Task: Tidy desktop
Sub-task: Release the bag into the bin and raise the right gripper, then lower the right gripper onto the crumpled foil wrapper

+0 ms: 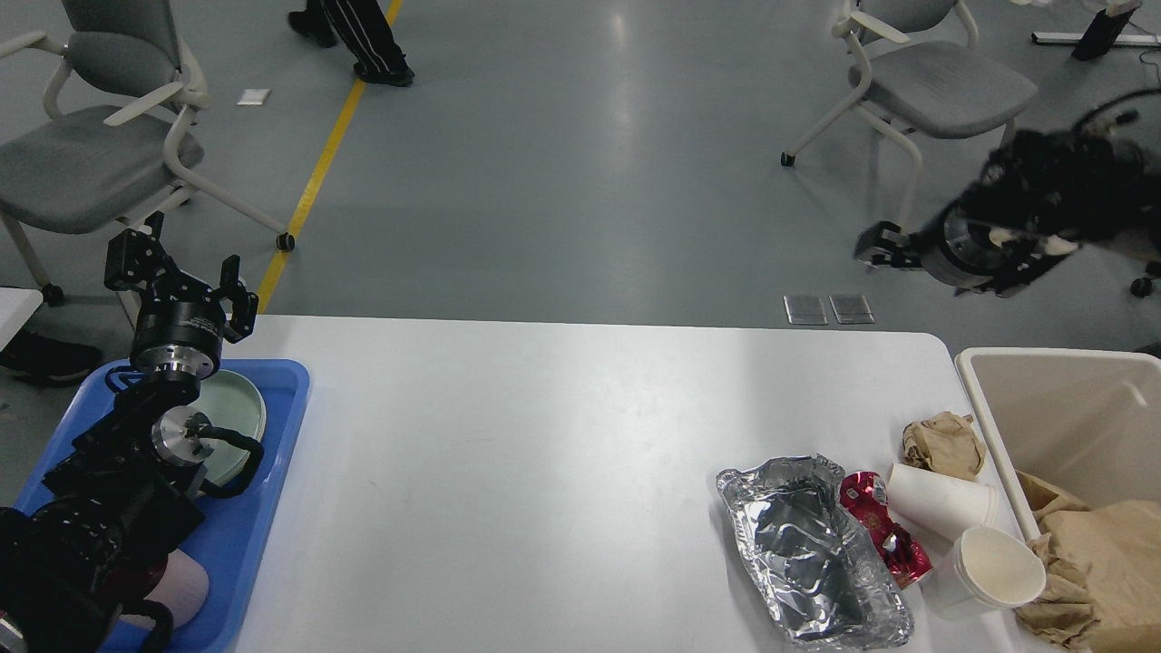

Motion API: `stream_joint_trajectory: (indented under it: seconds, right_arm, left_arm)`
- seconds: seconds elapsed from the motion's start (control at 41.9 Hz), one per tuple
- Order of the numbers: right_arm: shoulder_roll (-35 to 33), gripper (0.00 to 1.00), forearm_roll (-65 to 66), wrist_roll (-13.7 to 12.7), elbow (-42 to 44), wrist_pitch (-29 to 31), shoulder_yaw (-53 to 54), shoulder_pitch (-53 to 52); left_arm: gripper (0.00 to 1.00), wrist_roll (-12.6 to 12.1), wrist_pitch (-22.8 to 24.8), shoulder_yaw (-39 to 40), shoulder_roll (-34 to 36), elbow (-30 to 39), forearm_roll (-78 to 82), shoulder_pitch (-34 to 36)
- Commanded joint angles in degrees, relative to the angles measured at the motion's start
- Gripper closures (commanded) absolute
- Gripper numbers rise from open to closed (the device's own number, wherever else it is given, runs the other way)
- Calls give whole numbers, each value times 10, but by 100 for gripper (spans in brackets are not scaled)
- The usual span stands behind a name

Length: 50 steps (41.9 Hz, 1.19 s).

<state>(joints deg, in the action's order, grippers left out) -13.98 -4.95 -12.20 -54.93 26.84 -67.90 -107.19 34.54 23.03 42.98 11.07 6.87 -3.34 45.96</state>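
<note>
While the desktop spreads white across the view, a beige bin adjoins its right end, a blue tray its left — foil tray, cups, wrapper clustered between. Left gripper stands apart above the tray; right gripper is blurred — cannot tell.

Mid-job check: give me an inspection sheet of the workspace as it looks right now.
Surface: desktop, white, bare across the middle.
Job's things: foil tray, red wrapper, two paper cups and crumpled brown paper cluster at the right end.
Clutter: blue tray at left holds a pale green plate; beige bin at right holds brown paper.
Grippers: left gripper raised over the blue tray, jaws apart, empty; right gripper blurred, off the table.
Cables: black cable looped along the left arm.
Surroundings: two grey chairs, yellow floor line, someone's legs.
</note>
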Motion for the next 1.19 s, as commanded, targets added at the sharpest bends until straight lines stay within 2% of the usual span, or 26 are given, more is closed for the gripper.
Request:
stream_joint_trajectory:
  seconds: [0.0,0.096,0.167,0.43,0.693,1.171]
  right_arm:
    - [33,1,-2,1,-57,116,19,-107]
    - [50,2,-2,0,-72,185,31,-151]
    - [80,2,0,0,-76,210,40,-155]
    - [127,2,8,-5,-60,176,43,27]
    - [131,3,34,-5,-29,110,49,183]
    - [169,3,34,-5,66,93,73,312]
  left_arm:
    - [3,0,0,0,0,0,0,0]
    - [3,0,0,0,0,0,0,0]
    - [3,0,0,0,0,0,0,0]
    - [3,0,0,0,0,0,0,0]
    - [3,0,0,0,0,0,0,0]
    - [3,0,0,0,0,0,0,0]
